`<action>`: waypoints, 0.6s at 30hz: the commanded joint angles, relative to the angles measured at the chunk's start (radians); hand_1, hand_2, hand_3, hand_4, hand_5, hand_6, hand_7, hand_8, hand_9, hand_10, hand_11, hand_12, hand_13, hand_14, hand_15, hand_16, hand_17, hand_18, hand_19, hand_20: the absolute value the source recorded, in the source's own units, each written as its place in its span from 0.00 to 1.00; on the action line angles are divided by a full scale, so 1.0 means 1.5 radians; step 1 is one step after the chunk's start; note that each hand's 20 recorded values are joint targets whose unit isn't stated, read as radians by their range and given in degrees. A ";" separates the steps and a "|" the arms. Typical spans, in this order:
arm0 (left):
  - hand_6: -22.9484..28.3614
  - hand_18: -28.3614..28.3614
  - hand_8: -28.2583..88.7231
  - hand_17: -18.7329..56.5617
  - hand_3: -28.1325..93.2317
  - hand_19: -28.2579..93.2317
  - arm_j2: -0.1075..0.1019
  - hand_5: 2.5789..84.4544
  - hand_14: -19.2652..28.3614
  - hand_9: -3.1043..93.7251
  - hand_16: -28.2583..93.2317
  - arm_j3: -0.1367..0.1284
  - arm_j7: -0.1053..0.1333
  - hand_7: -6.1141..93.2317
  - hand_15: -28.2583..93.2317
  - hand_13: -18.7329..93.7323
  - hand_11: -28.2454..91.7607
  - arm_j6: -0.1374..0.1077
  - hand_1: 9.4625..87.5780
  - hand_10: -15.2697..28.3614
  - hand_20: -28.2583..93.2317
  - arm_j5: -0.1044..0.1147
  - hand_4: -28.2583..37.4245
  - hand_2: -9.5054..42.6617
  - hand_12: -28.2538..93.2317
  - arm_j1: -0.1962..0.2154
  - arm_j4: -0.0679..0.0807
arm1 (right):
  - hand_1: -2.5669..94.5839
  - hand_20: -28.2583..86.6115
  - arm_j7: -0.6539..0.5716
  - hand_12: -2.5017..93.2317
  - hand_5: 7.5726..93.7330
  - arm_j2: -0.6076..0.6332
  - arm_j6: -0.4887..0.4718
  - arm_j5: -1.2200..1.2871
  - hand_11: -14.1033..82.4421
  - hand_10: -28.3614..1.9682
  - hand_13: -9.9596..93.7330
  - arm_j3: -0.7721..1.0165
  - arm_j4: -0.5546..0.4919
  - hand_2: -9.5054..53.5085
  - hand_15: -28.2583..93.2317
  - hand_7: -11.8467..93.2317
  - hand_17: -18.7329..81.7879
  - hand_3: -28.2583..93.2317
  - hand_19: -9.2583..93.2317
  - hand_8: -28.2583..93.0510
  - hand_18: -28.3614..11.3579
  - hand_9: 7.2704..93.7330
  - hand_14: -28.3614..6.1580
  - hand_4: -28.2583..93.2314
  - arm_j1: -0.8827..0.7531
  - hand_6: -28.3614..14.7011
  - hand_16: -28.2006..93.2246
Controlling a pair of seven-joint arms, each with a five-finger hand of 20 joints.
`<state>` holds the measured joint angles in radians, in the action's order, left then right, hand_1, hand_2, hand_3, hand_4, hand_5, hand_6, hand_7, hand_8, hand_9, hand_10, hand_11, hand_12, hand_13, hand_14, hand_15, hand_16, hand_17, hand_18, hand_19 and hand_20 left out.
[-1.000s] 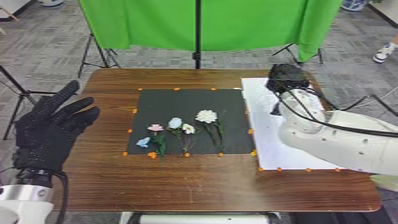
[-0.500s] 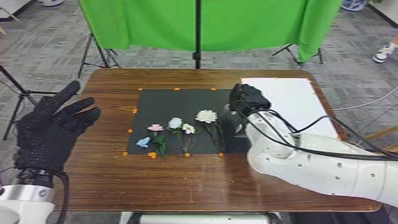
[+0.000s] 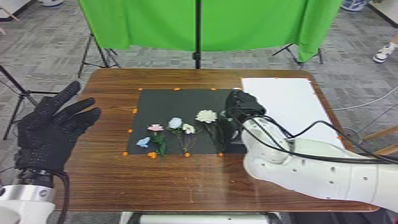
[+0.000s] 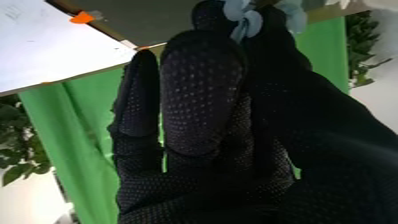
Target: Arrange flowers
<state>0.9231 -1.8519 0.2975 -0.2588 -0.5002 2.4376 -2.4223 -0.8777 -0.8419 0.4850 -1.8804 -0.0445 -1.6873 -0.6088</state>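
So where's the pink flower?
In the head view, the pink flower lies on the left of the dark mat, between a blue flower and a whitish one.

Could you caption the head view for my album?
Pink, white and blue flowers on a black mat, the robot's right hand over its right side, left hand open.

A brown wooden table (image 3: 178, 185) spans the space between and beyond the robot's left hand (image 3: 44, 132) and right hand (image 3: 245, 107). On it, a flat black mat (image 3: 173, 104) reaches from beside the left hand to beneath the right hand, bearing cut flowers (image 3: 206, 116) between the hands. Beyond the right hand's outer side lies a white sheet (image 3: 282, 102). Small orange markers (image 3: 153, 155) dot both edges.
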 commanded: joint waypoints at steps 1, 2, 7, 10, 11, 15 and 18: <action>0.59 0.96 0.15 0.17 0.86 0.71 0.005 0.37 1.00 0.38 0.12 0.003 -0.016 0.24 0.76 0.41 0.52 0.003 0.14 0.85 0.50 -0.001 0.00 0.34 0.33 -0.003 0.009 | 0.59 0.36 -0.019 0.37 0.82 -0.001 -0.037 -0.027 0.24 0.73 0.88 -0.008 -0.013 0.00 0.73 0.33 0.51 0.83 0.95 0.23 0.31 0.97 0.76 0.00 -0.005 0.71 0.41; 0.60 0.96 0.15 0.17 0.86 0.71 0.005 0.37 1.00 0.38 0.12 0.002 -0.016 0.24 0.76 0.41 0.52 0.001 0.14 0.85 0.50 -0.001 0.00 0.34 0.33 -0.002 0.009 | 0.59 0.36 -0.020 0.37 0.81 0.001 -0.042 -0.023 0.23 0.72 0.87 -0.007 -0.017 0.00 0.73 0.33 0.50 0.83 0.95 0.23 0.31 0.96 0.77 0.00 -0.007 0.70 0.41; 0.59 0.96 0.15 0.17 0.86 0.71 0.007 0.37 1.00 0.38 0.12 0.001 -0.027 0.24 0.77 0.41 0.52 0.002 0.14 0.84 0.50 -0.003 0.00 0.34 0.33 -0.006 0.010 | 0.57 0.36 -0.011 0.36 0.74 0.007 -0.057 0.009 0.23 0.69 0.84 0.008 -0.028 0.00 0.71 0.30 0.48 0.83 0.93 0.22 0.29 0.90 0.76 0.00 -0.016 0.67 0.43; 0.59 0.95 0.15 0.17 0.86 0.72 0.009 0.37 1.00 0.38 0.12 0.002 -0.036 0.24 0.77 0.41 0.52 0.008 0.15 0.84 0.50 -0.004 0.01 0.33 0.33 -0.011 0.012 | 0.55 0.36 -0.014 0.34 0.71 0.009 -0.058 0.008 0.25 0.68 0.83 0.015 -0.033 0.00 0.72 0.29 0.47 0.84 0.93 0.19 0.28 0.87 0.75 0.00 -0.022 0.67 0.42; 0.59 0.95 0.14 0.17 0.86 0.72 0.010 0.37 1.00 0.38 0.12 0.002 -0.039 0.24 0.77 0.41 0.52 0.006 0.15 0.84 0.50 -0.005 0.01 0.33 0.33 -0.012 0.012 | 0.54 0.36 -0.011 0.33 0.71 0.010 -0.058 0.011 0.27 0.67 0.83 0.016 -0.037 0.00 0.72 0.29 0.47 0.84 0.93 0.18 0.28 0.86 0.74 0.00 -0.022 0.67 0.42; 0.59 0.96 0.14 0.17 0.86 0.72 0.009 0.37 1.00 0.38 0.12 0.002 -0.041 0.25 0.77 0.41 0.52 0.003 0.15 0.84 0.50 -0.005 0.01 0.34 0.33 -0.014 0.013 | 0.49 0.37 -0.013 0.27 0.68 0.009 -0.052 0.006 0.34 0.63 0.82 0.016 -0.041 0.00 0.74 0.29 0.47 0.87 0.93 0.13 0.27 0.82 0.70 0.00 -0.021 0.67 0.40; 0.59 0.96 0.14 0.17 0.86 0.72 0.011 0.37 1.00 0.38 0.12 0.002 -0.050 0.25 0.77 0.41 0.53 0.008 0.15 0.84 0.50 -0.007 0.01 0.34 0.33 -0.018 0.014 | 0.45 0.37 -0.021 0.23 0.67 0.009 -0.046 0.003 0.39 0.59 0.81 0.014 -0.041 0.00 0.76 0.29 0.46 0.90 0.93 0.13 0.26 0.79 0.67 0.00 -0.020 0.65 0.37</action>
<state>0.9280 -1.8520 0.2500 -0.2575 -0.5030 2.4126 -2.4125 -0.8964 -0.8316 0.3962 -1.8624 -0.0233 -1.7351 -0.6418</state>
